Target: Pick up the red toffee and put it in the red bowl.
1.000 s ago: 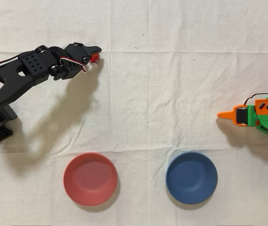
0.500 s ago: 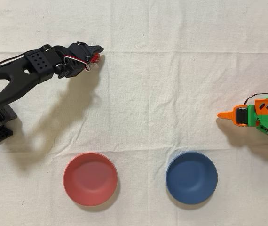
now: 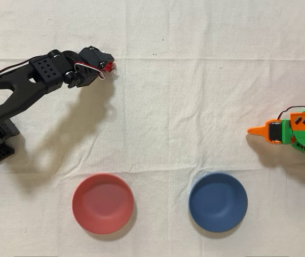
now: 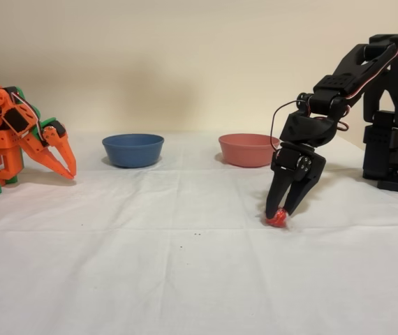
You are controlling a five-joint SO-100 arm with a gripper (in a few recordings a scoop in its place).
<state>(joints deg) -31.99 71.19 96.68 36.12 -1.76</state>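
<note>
1. Since a second ago in the overhead view my hand (image 4: 283, 211) has come down a little and tipped more steeply down over the red toffee (image 4: 276, 218); bowls and the idle orange arm (image 3: 294, 131) have not shifted.
2. In the fixed view the two fingers point down with their tips on either side of the toffee, a narrow gap between them. I judge they are closing on it, but I cannot tell whether they are clamped yet.
3. The toffee lies on the worktop (image 3: 195, 107), not lifted, at the hand's tip near the upper left in the overhead view (image 3: 108, 66).
4. Progress: reach done, grasp in hand; lifting, carrying and dropping all remain.
5. The red bowl (image 3: 103, 203) sits well apart from the toffee, toward the bottom edge in the overhead view, with nothing in it.
6. Count: one red toffee, one red bowl, one blue bowl (image 3: 218, 202) beside it, two arms.
</note>
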